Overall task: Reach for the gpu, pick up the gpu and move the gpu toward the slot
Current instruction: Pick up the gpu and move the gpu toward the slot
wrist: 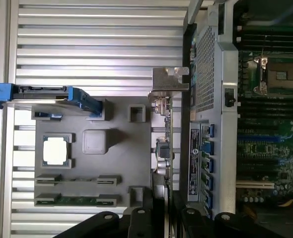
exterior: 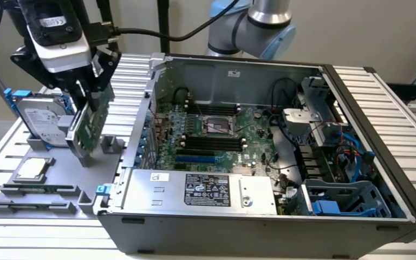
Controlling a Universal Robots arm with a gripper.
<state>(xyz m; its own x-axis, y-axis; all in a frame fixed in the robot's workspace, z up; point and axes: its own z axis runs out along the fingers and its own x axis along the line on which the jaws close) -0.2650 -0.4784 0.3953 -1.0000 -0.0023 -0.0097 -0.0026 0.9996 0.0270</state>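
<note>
Gripper fingers sat clamped on the gpu, which stood on edge above the grey holder tray, beside the computer case. That edgewise grip suited lifting it clear; the hard drive and processor chip rested in their own cradles.

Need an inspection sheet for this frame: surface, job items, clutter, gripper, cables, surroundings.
Surface: slatted aluminium table carrying a grey fixture tray and an open computer case.
Job's things: gpu standing on edge above the tray, silver bracket at one end; blue slot on the motherboard unoccupied.
Clutter: hard drive upright in its holder; processor chip lying flat in its pocket.
Gripper: gripper closed on the gpu's upper edge.
Cables: black cable running from the wrist; bundled wires inside the case.
Surroundings: plain wall behind; another robot arm behind the case.
</note>
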